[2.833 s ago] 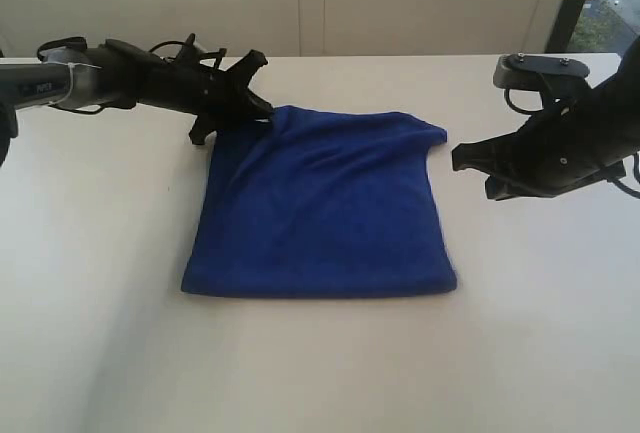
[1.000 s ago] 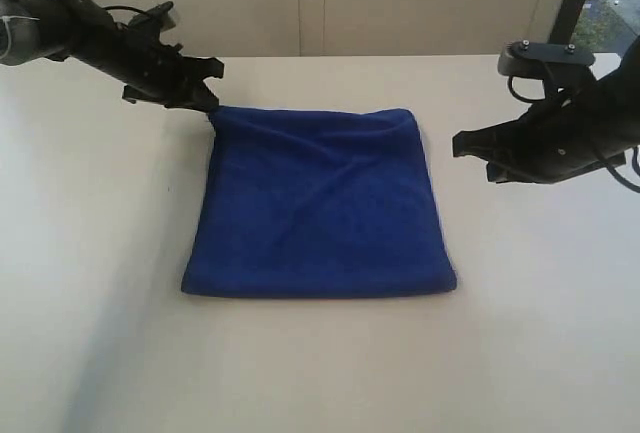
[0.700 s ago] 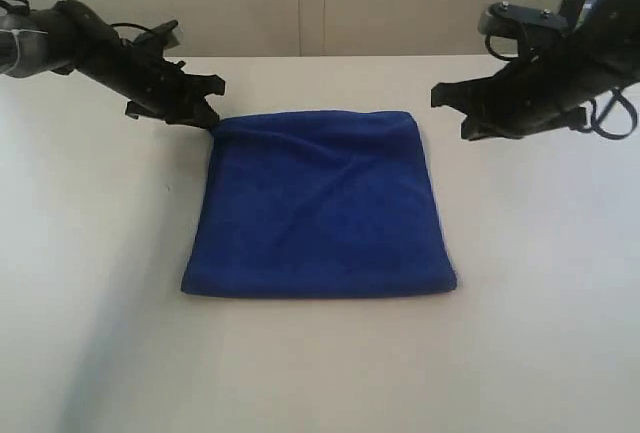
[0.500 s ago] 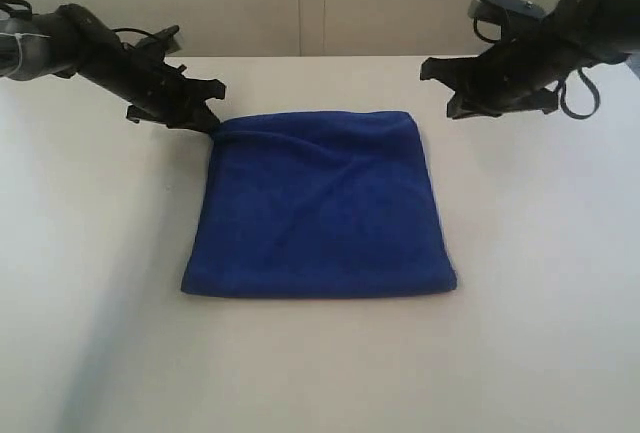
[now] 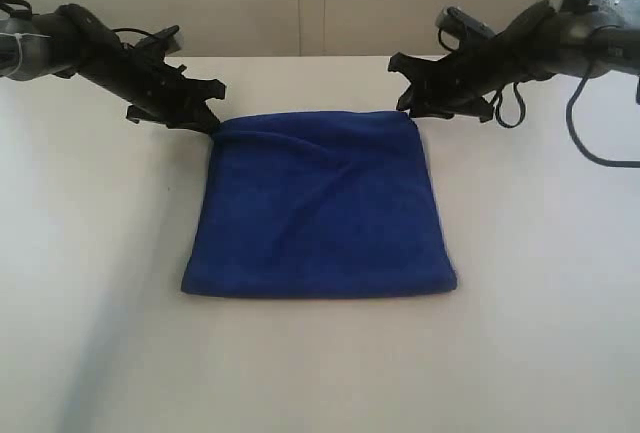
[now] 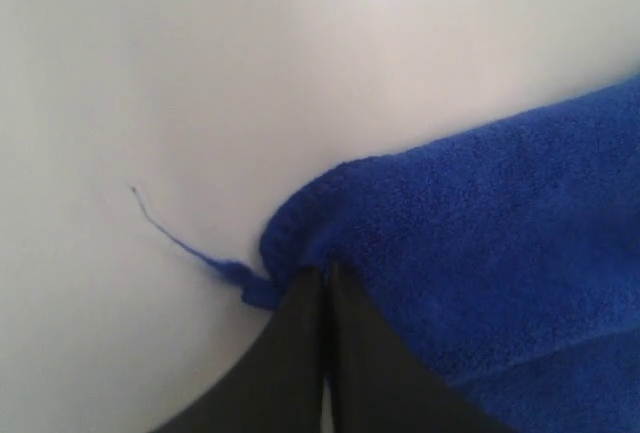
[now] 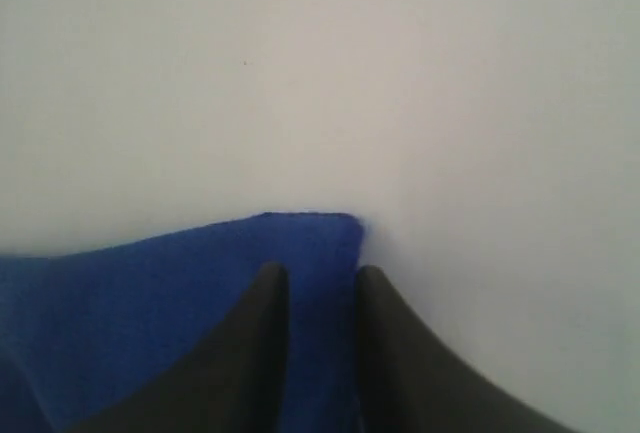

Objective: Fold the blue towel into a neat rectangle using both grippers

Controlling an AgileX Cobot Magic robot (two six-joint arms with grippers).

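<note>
2 grippers, 1 towel [image 5: 320,203]. The left gripper [image 6: 325,288] is pinched together on the towel's far left corner, beside 1 loose thread [image 6: 165,233]. The right gripper [image 7: 315,288] has its jaws apart, straddling the towel's far right corner. Both arms reach in low toward the towel's far edge from opposite sides. The towel lies flat on the table [image 5: 540,303].

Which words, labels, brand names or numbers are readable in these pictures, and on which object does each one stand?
No text can be read in any view.
The blue towel shows no printed label, only a loose thread at one corner.
The pale section of the left arm is too blurred to show any lettering.
The table carries no writing.
</note>
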